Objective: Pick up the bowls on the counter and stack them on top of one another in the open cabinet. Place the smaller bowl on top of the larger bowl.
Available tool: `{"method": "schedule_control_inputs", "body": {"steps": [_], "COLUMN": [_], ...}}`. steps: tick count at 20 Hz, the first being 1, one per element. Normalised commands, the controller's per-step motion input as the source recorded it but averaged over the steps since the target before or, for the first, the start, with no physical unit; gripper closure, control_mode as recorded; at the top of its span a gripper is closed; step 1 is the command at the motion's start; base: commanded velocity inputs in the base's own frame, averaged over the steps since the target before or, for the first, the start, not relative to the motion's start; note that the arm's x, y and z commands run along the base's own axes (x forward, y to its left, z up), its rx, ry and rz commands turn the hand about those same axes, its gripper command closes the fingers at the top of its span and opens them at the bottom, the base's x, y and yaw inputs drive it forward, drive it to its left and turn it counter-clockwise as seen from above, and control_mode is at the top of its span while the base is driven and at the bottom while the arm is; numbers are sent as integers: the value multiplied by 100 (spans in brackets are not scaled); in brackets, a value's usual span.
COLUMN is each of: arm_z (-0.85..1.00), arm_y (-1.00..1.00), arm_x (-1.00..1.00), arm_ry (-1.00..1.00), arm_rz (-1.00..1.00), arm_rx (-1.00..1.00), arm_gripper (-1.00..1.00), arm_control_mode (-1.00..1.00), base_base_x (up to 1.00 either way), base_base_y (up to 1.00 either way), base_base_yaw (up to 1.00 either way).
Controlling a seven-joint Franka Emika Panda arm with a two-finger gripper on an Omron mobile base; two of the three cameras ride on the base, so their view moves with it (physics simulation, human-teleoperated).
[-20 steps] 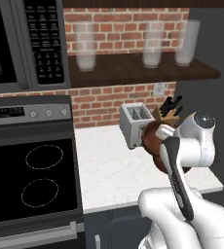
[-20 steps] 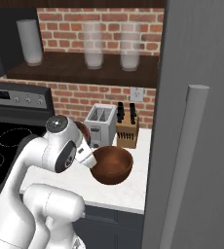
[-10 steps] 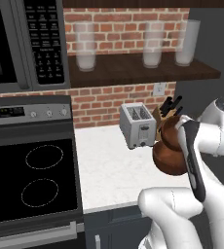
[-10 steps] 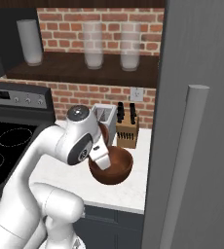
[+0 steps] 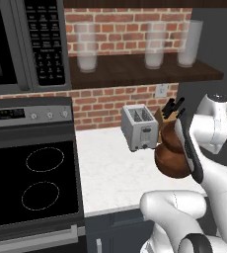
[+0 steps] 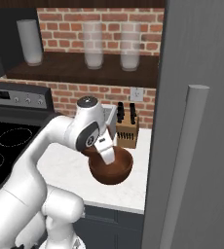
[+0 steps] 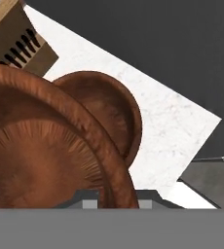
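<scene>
while raised above the counter (image 5: 108, 168), smaller bowl (image 6: 111, 168) clamped in fingers (image 6: 106, 154), larger bowl (image 7: 109, 109) beneath

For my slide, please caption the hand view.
Smaller bowl lifted close to camera, larger bowl on the counter behind.

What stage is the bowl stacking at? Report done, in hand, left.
Done: nothing stacked; the dark brown open cabinet shelf holds glasses alone.
In hand: the smaller reddish-brown wooden bowl looks lifted off the white marbled counter at the gripper.
Left: the larger reddish-brown wooden bowl sits on the counter; both need shelving, smaller on top.
</scene>
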Motion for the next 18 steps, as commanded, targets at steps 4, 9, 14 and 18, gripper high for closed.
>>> {"method": "schedule_control_inputs", "body": {"steps": [4, 9, 14, 18], "arm_z": [-23, -39, -37, -40], "arm_y": [-41, -22, 0, 0], "arm_x": [0, 0, 10, 14], "arm_ry": [6, 0, 0, 1], "arm_rz": [0, 0, 0, 0], "arm_rx": [0, 0, 0, 0], "arm_gripper": [100, 100, 100, 100], "arm_control_mode": [-100, -100, -100, -100], "base_base_x": [0, 0, 0, 0], "base_base_y": [0, 0, 0, 0], "base_base_yaw": [0, 0, 0, 0]}}
